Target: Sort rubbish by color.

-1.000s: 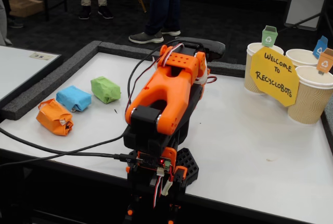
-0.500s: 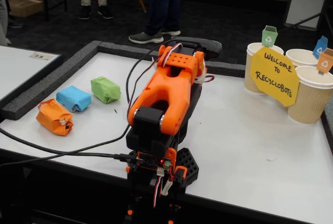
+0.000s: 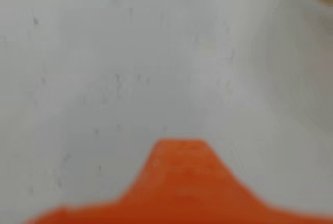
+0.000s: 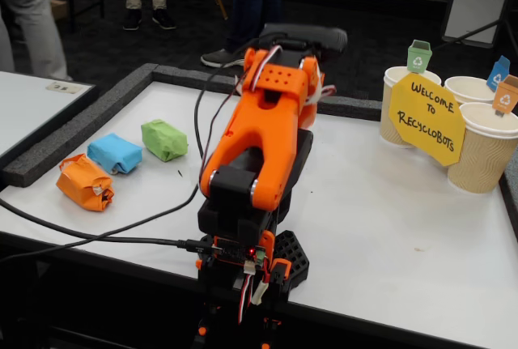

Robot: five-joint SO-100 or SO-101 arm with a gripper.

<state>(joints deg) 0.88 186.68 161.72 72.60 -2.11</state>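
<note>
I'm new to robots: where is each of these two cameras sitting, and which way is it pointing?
Wrist view: rides on the arm, close above the white table, looking down; only a blurred orange part of the hand shows, plus a tan blur in the top right corner.
Fixed view: stands behind the robot's base, looking across the table at the arm, three bundles on the left and paper cups on the right.
Shared: the white tabletop and the orange robot.
</note>
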